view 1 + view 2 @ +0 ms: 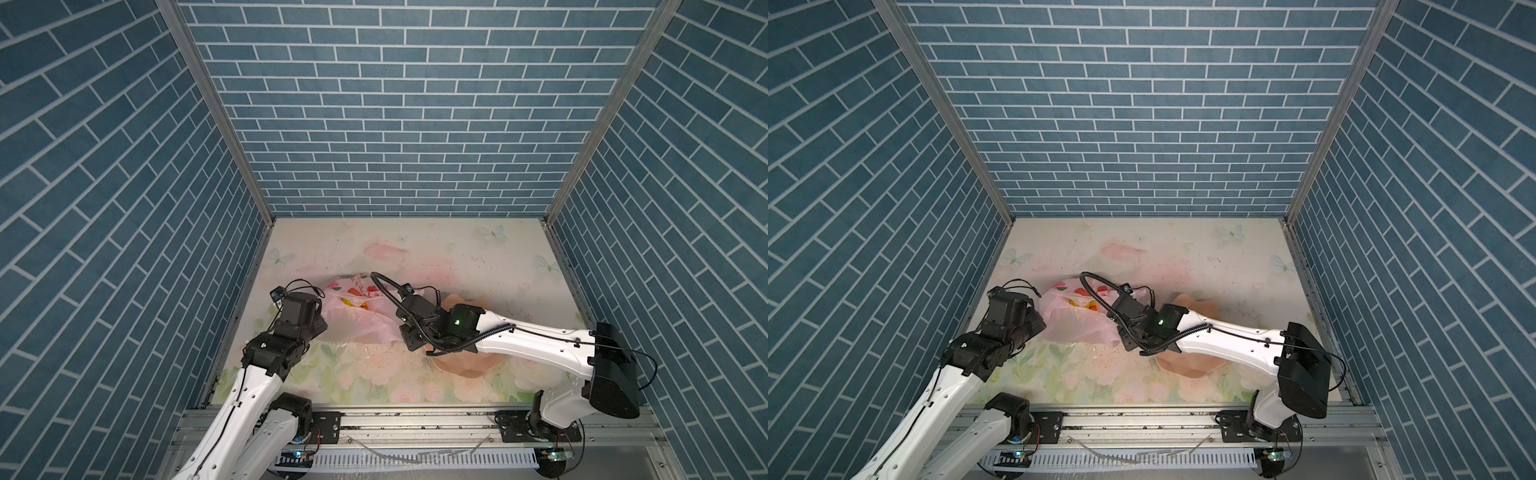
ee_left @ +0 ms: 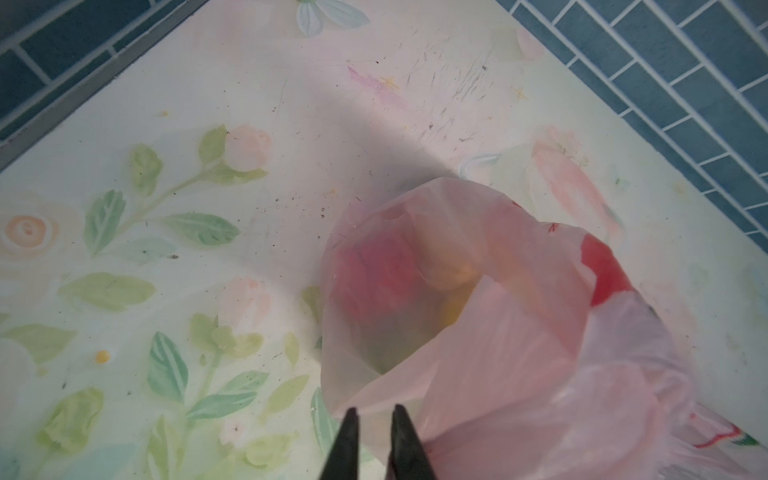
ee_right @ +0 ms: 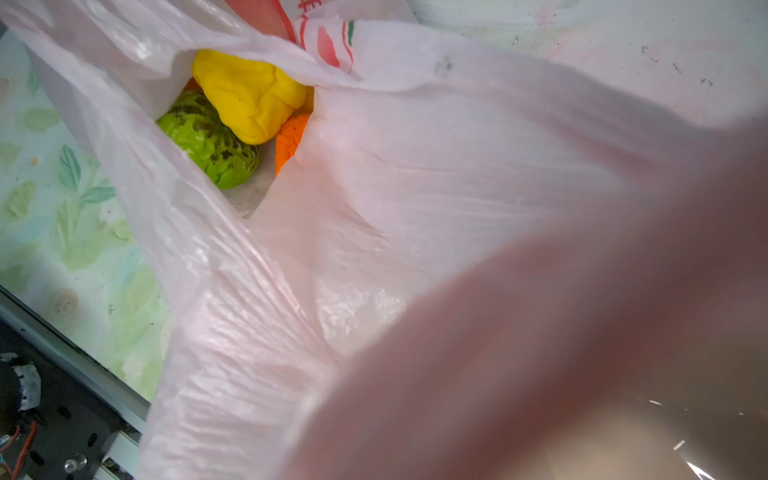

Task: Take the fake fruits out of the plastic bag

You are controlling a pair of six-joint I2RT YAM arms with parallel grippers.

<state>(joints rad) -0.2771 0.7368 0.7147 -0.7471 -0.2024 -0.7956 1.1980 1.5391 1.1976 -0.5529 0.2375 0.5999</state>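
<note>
Pink plastic bag (image 3: 415, 166), fake fruits (image 3: 249, 95) inside, left fingers (image 2: 347, 449) apart, right fingers unclear

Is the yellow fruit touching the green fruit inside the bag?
Touching. The right wrist view shows the yellow fruit lying against the green fruit, no gap.

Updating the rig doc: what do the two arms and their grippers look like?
The left arm and right arm have white link shells, black joint housings and thin black cables. The right adds a ribbed black conduit loop and a green wrist light. The left gripper shows two black tapered fingers; the right gripper's are hidden.
</note>
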